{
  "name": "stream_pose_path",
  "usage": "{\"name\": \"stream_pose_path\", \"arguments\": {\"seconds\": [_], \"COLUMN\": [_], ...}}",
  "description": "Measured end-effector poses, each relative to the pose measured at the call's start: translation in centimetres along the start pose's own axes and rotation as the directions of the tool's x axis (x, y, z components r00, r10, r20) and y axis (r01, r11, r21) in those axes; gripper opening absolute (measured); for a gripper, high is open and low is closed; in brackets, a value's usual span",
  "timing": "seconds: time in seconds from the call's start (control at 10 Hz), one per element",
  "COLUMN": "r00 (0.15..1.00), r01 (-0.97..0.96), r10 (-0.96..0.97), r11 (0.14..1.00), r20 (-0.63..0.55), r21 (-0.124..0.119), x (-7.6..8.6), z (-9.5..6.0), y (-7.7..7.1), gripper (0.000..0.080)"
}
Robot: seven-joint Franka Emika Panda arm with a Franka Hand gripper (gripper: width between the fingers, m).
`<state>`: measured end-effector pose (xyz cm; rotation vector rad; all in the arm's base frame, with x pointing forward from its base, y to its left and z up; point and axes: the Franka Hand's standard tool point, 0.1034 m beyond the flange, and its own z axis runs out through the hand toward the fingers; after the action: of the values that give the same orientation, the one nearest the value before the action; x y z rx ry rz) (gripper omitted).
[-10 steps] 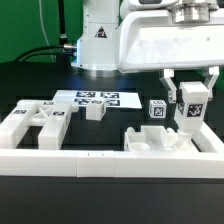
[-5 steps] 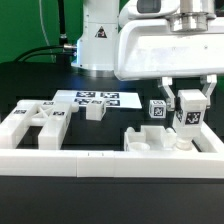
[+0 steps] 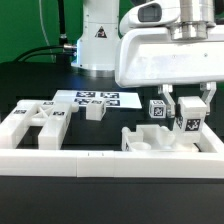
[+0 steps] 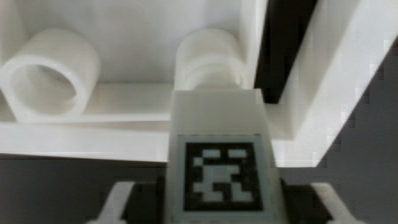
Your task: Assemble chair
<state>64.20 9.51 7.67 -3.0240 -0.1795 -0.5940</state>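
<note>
Lying unassembled on the black worktop, the chair is seen as chunky white plastic pieces, marked with square black-and-white tags. A long plain rail is laid along the front. Behind it, at the exterior view's left, the largest piece, a frame, is found flat. A slab with two round tube-like forms is set at the exterior view's right, just behind the rail. A leg is held upright over the slab, clamped between the fingers of the claw, which is closed partway around it. Whether leg and slab touch cannot be told. A block is placed near the middle, and a cube just beside the leg.
</note>
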Motion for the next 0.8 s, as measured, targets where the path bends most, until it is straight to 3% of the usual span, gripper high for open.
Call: {"name": "stream_pose_path", "arguments": {"seconds": [0.3, 0.6, 0.8], "r00": [0.998, 0.998, 0.998], "r01": [0.011, 0.013, 0.016], "r10": [-0.011, -0.013, -0.016], "r11": [1.000, 1.000, 1.000], "r20": [-0.067, -0.064, -0.064], "r21": [0.001, 0.000, -0.001], "x": [-0.6, -0.6, -0.5], "z": [0.1, 0.1, 0.1], "y": [-1.6, -1.5, -1.4], "gripper": [0.0284, 0.0284, 0.0571]}}
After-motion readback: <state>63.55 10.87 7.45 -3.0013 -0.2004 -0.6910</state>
